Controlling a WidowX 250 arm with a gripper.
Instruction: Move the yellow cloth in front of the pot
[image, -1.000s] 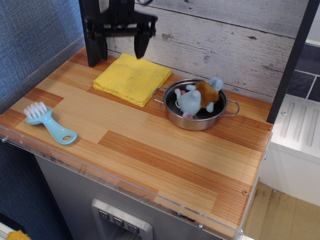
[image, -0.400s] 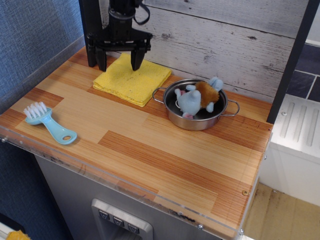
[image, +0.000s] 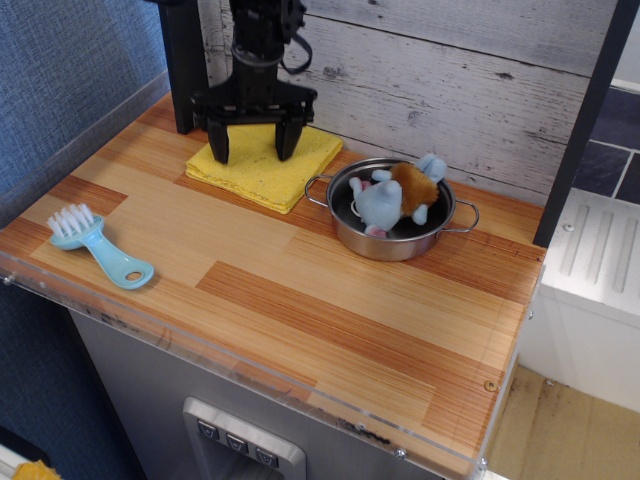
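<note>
The yellow cloth lies folded flat at the back left of the wooden counter, left of the pot. The pot is a shallow steel pan with two wire loop handles and holds a blue and orange plush toy. My black gripper hangs over the cloth with its two fingers spread wide, tips down at or just above the cloth's surface. It holds nothing.
A light blue brush lies near the front left edge. A black post stands at the back left behind the cloth. A grey plank wall backs the counter. A white unit stands to the right.
My gripper has come down and a little toward the front, from above the cloth's back edge to its middle. Its fingers stay open. The cloth and pot have not moved.
</note>
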